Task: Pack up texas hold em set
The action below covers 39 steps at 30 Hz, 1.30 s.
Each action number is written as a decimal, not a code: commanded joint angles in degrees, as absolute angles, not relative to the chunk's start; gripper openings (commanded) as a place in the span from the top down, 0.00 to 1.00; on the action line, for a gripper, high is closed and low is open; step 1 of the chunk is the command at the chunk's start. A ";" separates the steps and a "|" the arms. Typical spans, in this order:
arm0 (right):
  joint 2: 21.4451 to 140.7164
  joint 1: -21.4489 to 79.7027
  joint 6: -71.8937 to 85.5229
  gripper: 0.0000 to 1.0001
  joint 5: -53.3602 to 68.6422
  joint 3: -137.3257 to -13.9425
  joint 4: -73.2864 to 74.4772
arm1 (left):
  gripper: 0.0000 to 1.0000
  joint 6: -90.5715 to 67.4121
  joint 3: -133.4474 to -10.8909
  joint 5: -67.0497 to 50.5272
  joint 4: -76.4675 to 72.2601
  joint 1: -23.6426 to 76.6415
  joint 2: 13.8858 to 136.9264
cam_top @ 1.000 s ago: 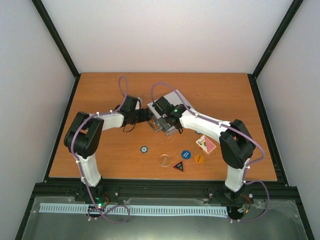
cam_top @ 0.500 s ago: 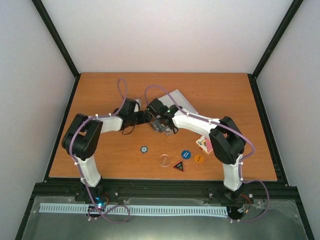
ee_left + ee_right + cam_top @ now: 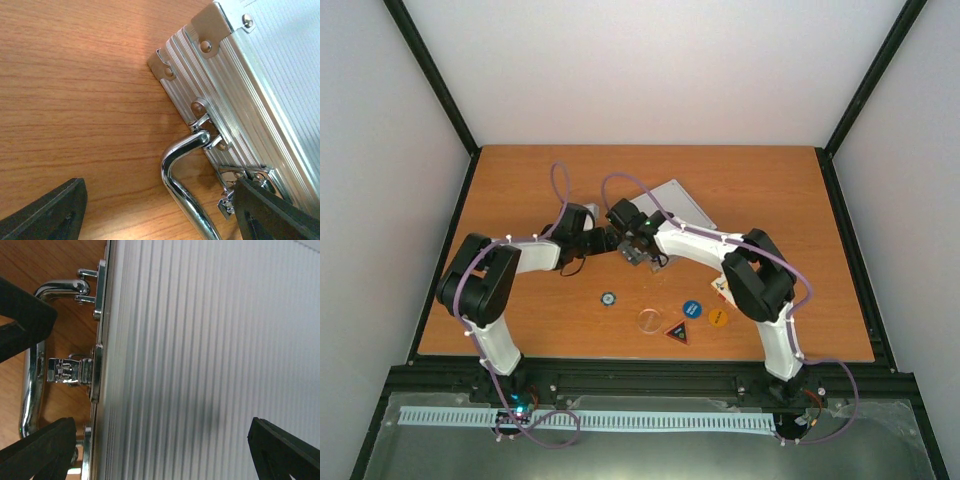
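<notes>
The silver ribbed case [image 3: 675, 200] lies shut at mid table. In the left wrist view the case [image 3: 260, 85] shows its chrome handle [image 3: 182, 180] and a latch [image 3: 227, 202]. My left gripper [image 3: 160, 220] is open astride the handle, and its right finger [image 3: 270, 210] is at the latch. My right gripper [image 3: 162, 455] is open over the lid [image 3: 200, 365], gripping nothing. In the top view the left gripper [image 3: 607, 240] and the right gripper [image 3: 640, 248] meet at the case's near-left edge.
Loose on the table near the front: a small dark round chip [image 3: 608, 298], a clear disc [image 3: 649, 320], a blue round button [image 3: 692, 309], an orange round button [image 3: 717, 317], a triangular button [image 3: 679, 332]. A red-backed deck [image 3: 723, 289] is partly hidden under the right arm.
My right arm has swung left, bringing its gripper further over the case's near-left edge. My left gripper has shifted slightly toward the handle. Both stay open.
</notes>
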<state>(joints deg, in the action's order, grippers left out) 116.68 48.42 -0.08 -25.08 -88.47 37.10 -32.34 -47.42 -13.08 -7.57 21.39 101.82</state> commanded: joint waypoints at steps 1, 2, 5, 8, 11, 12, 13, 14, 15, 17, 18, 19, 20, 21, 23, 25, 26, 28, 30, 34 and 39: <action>119.44 49.08 -0.37 0.04 -27.33 -90.19 35.40 | 0.17 -33.97 -42.99 -13.57 1.60 20.83 107.64; 119.74 49.07 -0.37 0.04 -27.80 -90.36 35.02 | 0.17 -34.07 -42.91 -13.62 1.13 20.83 107.93; 120.41 49.11 -0.06 0.04 -29.63 -90.84 34.08 | 0.17 -34.12 -43.19 -14.10 0.65 20.61 108.93; 120.71 49.13 0.57 0.04 -33.57 -91.21 33.80 | 0.17 -33.98 -43.04 -14.24 0.50 20.42 109.09; 120.36 49.13 1.42 0.04 -37.65 -91.14 34.02 | 0.17 -33.80 -42.51 -14.23 0.28 20.08 108.65; 119.57 49.13 1.50 0.04 -38.72 -90.80 33.73 | 0.17 -33.71 -42.34 -14.24 0.18 19.92 108.56; 118.87 49.13 1.54 0.04 -39.84 -90.45 33.27 | 0.17 -33.67 -42.22 -14.32 0.13 19.79 108.55; 118.20 49.13 1.58 0.04 -41.06 -90.11 32.89 | 0.17 -33.66 -42.07 -14.40 0.03 19.70 108.62; 117.54 49.13 1.42 0.04 -42.08 -89.73 32.38 | 0.17 -33.73 -41.84 -14.54 -0.12 19.62 108.70; 116.51 49.13 0.78 0.03 -44.02 -89.24 31.61 | 0.17 -33.98 -41.59 -14.99 -0.79 19.51 108.80; 116.10 49.13 0.53 0.03 -44.82 -89.14 31.44 | 0.17 -34.09 -41.49 -15.15 -0.94 19.47 108.81; 115.73 49.13 0.20 0.03 -45.46 -89.12 31.19 | 0.17 -34.06 -41.39 -15.20 -1.00 19.44 108.81; 115.41 49.13 -0.22 0.03 -45.99 -89.12 31.03 | 0.17 -34.10 -41.33 -15.23 -1.00 19.43 108.81; 115.18 49.08 -0.42 0.03 -46.74 -89.29 31.00 | 0.17 -34.14 -41.32 -15.23 -1.05 19.42 108.69; 114.85 49.13 -0.97 0.02 -47.89 -89.63 31.19 | 0.17 -34.06 -41.36 -15.29 -1.01 19.42 108.51; 114.51 49.13 -1.27 0.02 -49.28 -89.94 31.58 | 0.17 -33.94 -41.32 -15.24 -0.93 19.42 108.21; 114.23 49.05 -1.58 0.02 -50.05 -90.10 31.69 | 0.17 -33.87 -41.35 -15.29 -0.84 19.36 107.98; 113.56 49.00 -2.13 0.01 -51.36 -90.11 31.73 | 0.17 -33.71 -41.23 -15.29 -0.78 19.26 107.60; 112.94 48.83 -2.49 0.01 -52.43 -90.12 31.69 | 0.17 -33.66 -41.17 -15.33 -0.79 19.15 107.26; 111.55 47.70 -2.31 0.01 -54.24 -90.35 32.27 | 0.17 -33.58 -40.84 -15.42 -0.78 19.01 106.67; 109.33 45.29 -1.61 0.03 -55.13 -90.13 33.10 | 0.17 -33.31 -40.30 -15.40 -0.69 18.77 105.73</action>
<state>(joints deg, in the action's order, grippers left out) 113.01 47.90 -2.31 -50.39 -89.27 33.19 -32.36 -44.71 -16.80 -15.29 19.59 102.72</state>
